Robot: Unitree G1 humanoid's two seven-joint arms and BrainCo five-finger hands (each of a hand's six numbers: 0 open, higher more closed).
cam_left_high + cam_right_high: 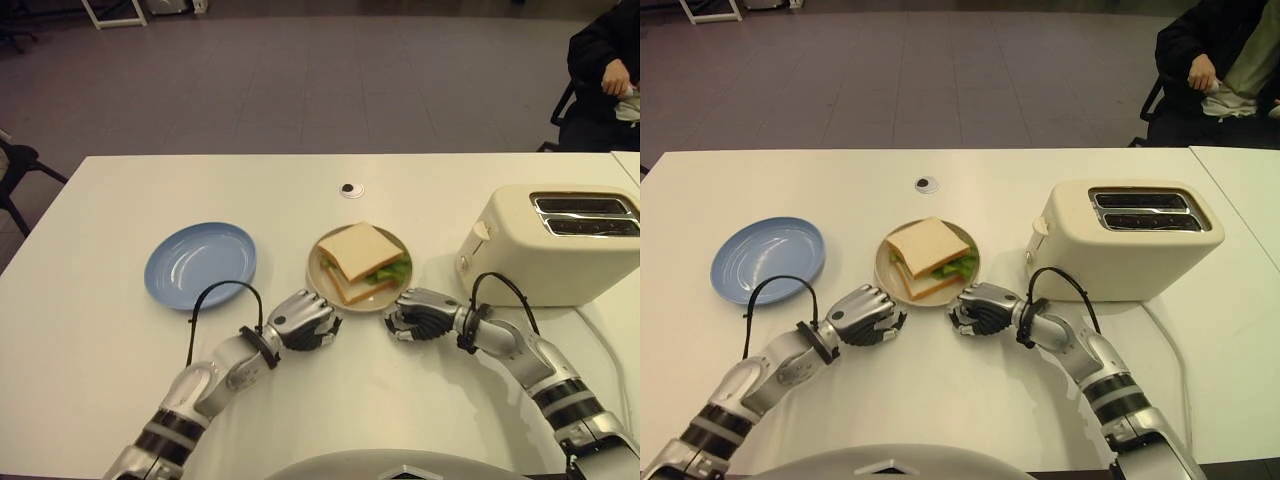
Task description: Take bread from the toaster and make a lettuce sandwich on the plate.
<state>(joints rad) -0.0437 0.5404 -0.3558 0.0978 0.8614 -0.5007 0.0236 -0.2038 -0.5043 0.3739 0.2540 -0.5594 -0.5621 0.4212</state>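
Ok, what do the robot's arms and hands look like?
Both arms are silver-grey segments with black bands at the joints. The left hand and right hand are dark grey and silver. A black cable loops above each wrist.

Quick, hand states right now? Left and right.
Left hand: closed, fingers curled, holding nothing.
Right hand: closed, fingers curled, holding nothing.

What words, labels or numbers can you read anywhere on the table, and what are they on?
None can be read. The toaster, the blue plate, the sandwich plate and the small round disc show no legible print.
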